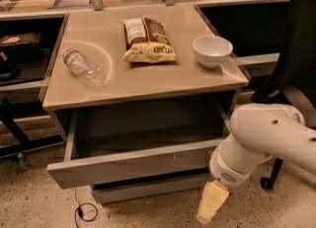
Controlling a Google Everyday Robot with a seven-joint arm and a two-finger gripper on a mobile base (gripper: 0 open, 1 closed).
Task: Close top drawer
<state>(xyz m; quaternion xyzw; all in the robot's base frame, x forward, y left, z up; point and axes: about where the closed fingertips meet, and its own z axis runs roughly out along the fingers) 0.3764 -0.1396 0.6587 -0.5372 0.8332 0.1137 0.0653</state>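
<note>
The top drawer (133, 167) is a wide grey box under the beige table top (143, 81). It stands partly open, its front panel out past the table's front edge and its dark inside showing. My gripper (212, 203) hangs pale and pointing downward from the white arm (269, 140). It sits in front of the drawer front's right end, a little below it. It looks open and empty. I cannot tell whether it touches the panel.
On the table top lie a clear plastic bottle (84, 67), a chip bag (148, 39) and a white bowl (212, 50). A narrower grey drawer front (148, 188) sits below. A dark chair (296, 64) stands at the right. A cable (84, 211) lies on the speckled floor.
</note>
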